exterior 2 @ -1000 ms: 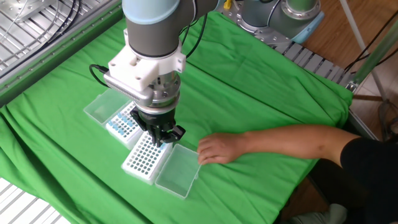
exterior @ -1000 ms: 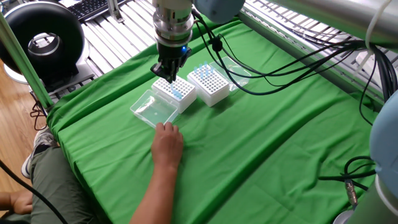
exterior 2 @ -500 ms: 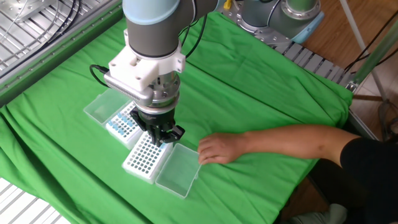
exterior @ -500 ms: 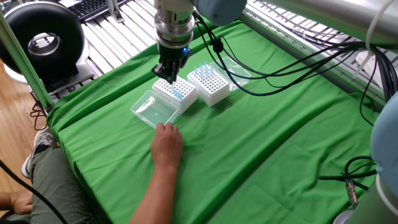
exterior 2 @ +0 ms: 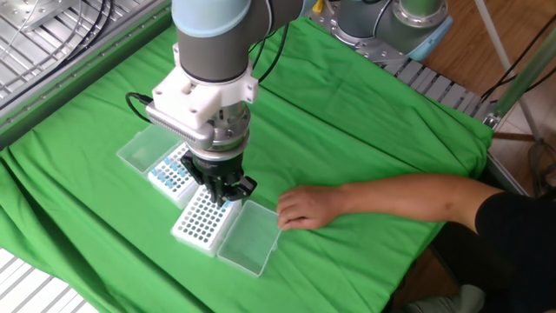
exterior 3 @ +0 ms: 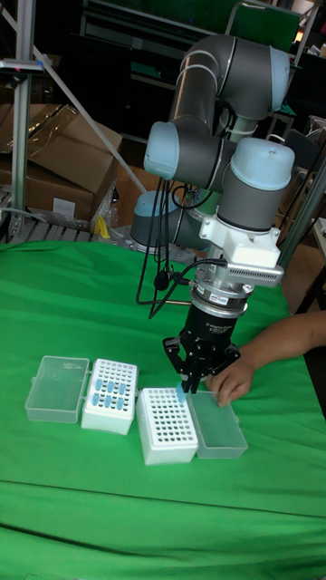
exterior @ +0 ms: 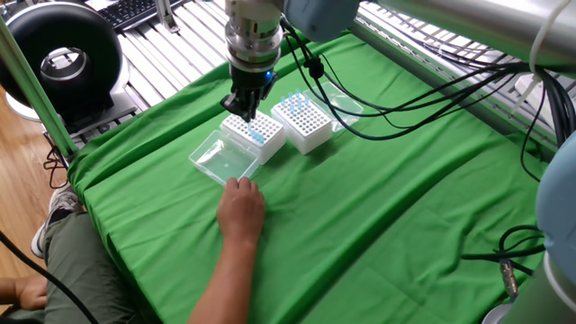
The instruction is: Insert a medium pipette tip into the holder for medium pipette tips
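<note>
A: Item one, the gripper (exterior 3: 187, 388)?
B: Fingers drawn narrow around a pale blue medium pipette tip (exterior 3: 184, 396); the tip hangs upright, point down, long axis vertical.

A: Item two, what lies straight beneath?
B: The holder for medium pipette tips (exterior 3: 167, 425), a white rack of open holes. The tip's point stands just above the rack's far edge, at the corner nearest the gripper. Whether it has entered a hole I cannot tell.

A: The relation that matters?
B: Tip over hole, directly below the gripper; I judge the coming move a straight descent.

A: Further out?
B: The rack's clear hinged lid (exterior 3: 216, 426) lies open beside it, steadied by a person's hand (exterior 3: 228, 380). Beyond, on the gripper's other side, a second rack (exterior 3: 110, 394) holding blue tips, with its own lid (exterior 3: 59, 388). All rest on green cloth (exterior 3: 81, 507).
</note>
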Tool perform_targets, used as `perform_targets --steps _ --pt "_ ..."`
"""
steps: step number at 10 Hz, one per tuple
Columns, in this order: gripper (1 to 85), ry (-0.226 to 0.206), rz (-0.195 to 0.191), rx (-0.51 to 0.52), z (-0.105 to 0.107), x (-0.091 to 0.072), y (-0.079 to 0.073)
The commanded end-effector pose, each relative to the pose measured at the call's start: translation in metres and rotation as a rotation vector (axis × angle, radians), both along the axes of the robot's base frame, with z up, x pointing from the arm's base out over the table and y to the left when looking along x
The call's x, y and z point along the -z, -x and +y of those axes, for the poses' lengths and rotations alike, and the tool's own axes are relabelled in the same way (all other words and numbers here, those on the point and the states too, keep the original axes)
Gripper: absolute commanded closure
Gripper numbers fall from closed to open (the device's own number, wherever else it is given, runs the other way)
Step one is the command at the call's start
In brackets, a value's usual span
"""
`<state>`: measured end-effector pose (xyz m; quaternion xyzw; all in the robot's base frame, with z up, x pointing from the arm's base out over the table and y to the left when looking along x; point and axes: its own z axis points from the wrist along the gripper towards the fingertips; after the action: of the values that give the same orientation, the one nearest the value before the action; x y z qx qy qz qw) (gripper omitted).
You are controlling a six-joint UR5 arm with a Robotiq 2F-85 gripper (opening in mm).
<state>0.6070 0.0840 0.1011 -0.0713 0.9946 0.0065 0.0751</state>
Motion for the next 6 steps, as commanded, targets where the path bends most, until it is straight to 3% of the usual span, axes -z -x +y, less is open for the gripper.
perform_targets --steps 1,2,4,6 --pt "73.3 -0.006 0.032 -0.048 0.0018 0.0009 0.0080" --pt "65.3 -0.017 0.037 -0.057 0.0048 0.0009 0.0096" --pt "59.0 -0.013 0.037 -0.068 0.0035 0.0007 0.0097" --pt "58.7 -0.009 0.035 -0.074 0.0002 0.0003 0.0099"
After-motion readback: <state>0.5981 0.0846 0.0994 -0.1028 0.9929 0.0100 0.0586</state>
